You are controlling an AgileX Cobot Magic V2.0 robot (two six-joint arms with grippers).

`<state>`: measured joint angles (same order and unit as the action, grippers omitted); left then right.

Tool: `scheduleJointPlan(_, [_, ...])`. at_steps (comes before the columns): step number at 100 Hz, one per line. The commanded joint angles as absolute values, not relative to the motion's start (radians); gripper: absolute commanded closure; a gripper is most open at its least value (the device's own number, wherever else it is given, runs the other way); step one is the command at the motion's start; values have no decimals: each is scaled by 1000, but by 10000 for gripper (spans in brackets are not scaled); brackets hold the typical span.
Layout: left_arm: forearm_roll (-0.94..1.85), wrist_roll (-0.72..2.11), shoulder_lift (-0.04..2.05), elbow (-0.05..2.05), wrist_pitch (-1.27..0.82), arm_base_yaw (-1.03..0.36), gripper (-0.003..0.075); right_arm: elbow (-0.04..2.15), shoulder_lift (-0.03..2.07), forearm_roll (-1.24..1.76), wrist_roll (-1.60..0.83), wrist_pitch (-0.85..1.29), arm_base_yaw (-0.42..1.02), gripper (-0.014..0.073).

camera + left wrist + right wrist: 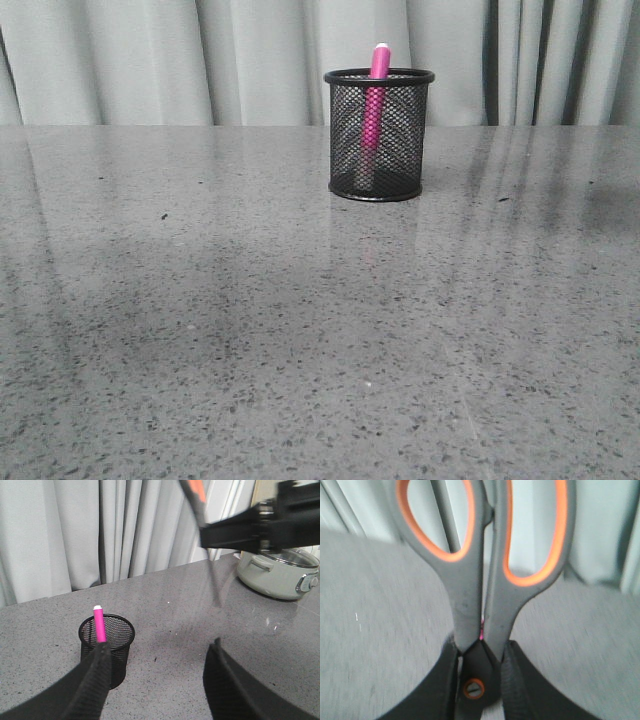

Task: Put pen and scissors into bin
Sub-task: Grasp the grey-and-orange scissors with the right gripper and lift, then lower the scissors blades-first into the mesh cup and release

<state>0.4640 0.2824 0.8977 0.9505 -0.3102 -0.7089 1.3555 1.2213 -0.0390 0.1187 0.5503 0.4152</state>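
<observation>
The pen (pixel 377 100) already stands in the bin (pixel 379 133), its tip rising just above the rim, so we judge that half of the task done and the scissors step in hand.

Our right gripper (pixel 480 672) is pressed onto the scissors (pixel 482 565) at the pivot: the fingers (pixel 440 685) close on either side of the screw, and the grey, orange-lined loops stand out beyond the fingertips. In the left wrist view we see the same arm held high above the table (pixel 300 350), with the blades hanging thin and dark below it (they blur against the grey top, so we cannot tell exactly where the tips end).

Our left gripper (pixel 157 672) holds nothing, its jaws spread wide; the bin sits just beyond the fingertip (pixel 97 675) on one side, near but not between the two. A pale cooker pot (pixel 277 577) rests well beyond the other finger.

The next move, as we judge it, calls for bringing the blade tips over the bin's mouth, lining them up beside the pen and not onto it, then lowering before release. The light mesh cup could tip if the blades catch its rim.

We can read no brand, label or writing on any of these things.
</observation>
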Motion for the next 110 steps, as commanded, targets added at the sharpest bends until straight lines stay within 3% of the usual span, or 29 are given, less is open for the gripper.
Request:
scheduleJointPlan(1, [486,283,886,978,-242,-716,351,1331,1270,-57,106,270,411,666])
scheduleJointPlan(18, [497,283,883,978,-298,-716,352,1249,1412,-110,106,-155,409,666])
scheduleJointPlan(30, [506,283,883,978,-340,-716,351,1241,1512,-148,106,-301,409,666])
scheduleJointPlan(64, [511,283,883,978,-399,-716,351,1241,1658,-175,106,-316,397,666])
scheduleJointPlan(110, [511,283,883,978,-421,-716,351,1148,1681,-197,106,-314,393,666])
